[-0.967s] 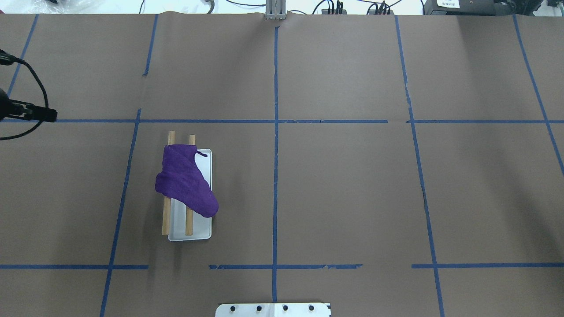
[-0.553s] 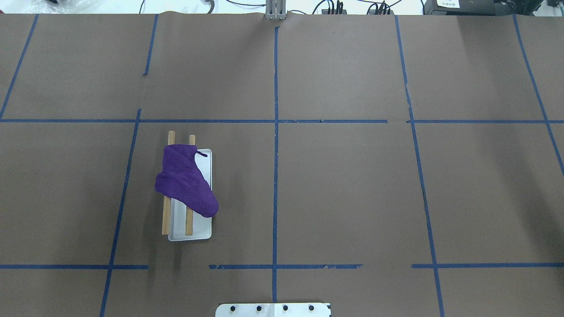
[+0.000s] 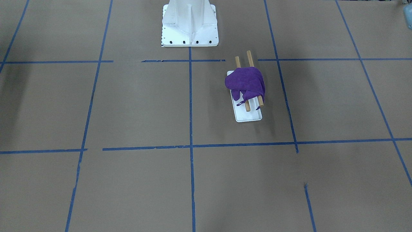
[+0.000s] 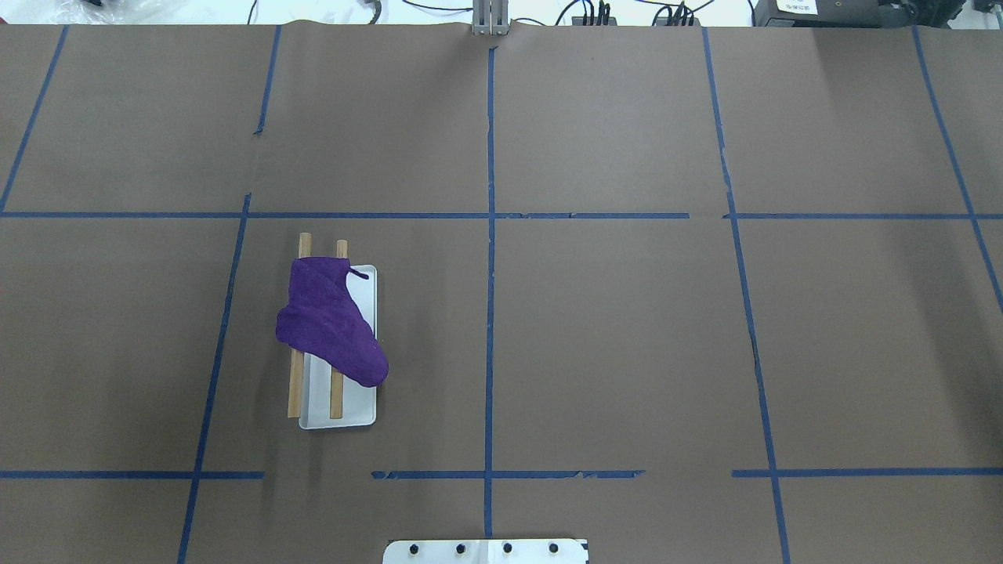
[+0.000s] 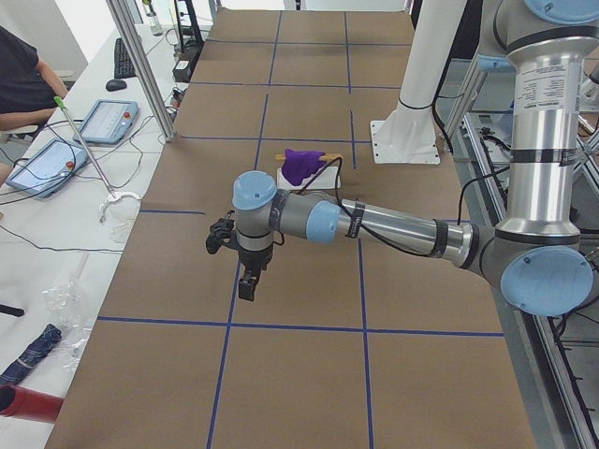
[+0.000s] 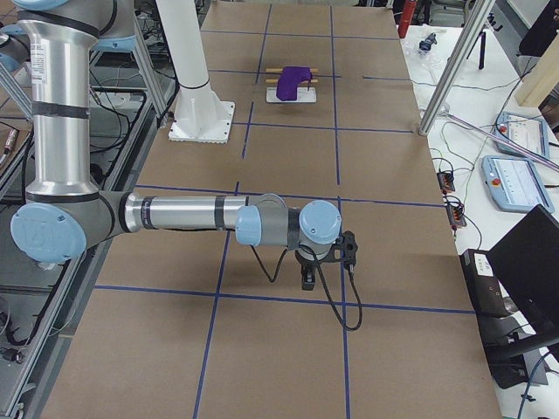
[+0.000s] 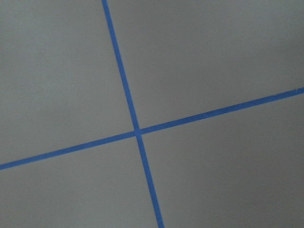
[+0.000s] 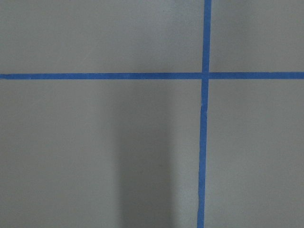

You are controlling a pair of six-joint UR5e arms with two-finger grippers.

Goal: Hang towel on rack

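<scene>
A purple towel (image 4: 329, 321) lies draped across both brown dowels of the rack (image 4: 295, 392), over its white base (image 4: 356, 411), left of the table's middle. It also shows in the front view (image 3: 246, 80). My left gripper (image 5: 245, 285) hangs over the table's left end, far from the rack; I cannot tell if it is open or shut. My right gripper (image 6: 307, 278) hangs over the table's right end; I cannot tell its state either. Both wrist views show only brown paper and blue tape.
The large white pedestal (image 3: 190, 22) stands at the robot's edge of the table. Blue tape lines (image 4: 490, 313) grid the brown paper. Operators' tablets (image 5: 105, 120) and cables lie beyond the far edge.
The left arm's gripper and cable, at the overhead view's left edge a second ago, have moved out of that view. The towel and rack have not moved.
</scene>
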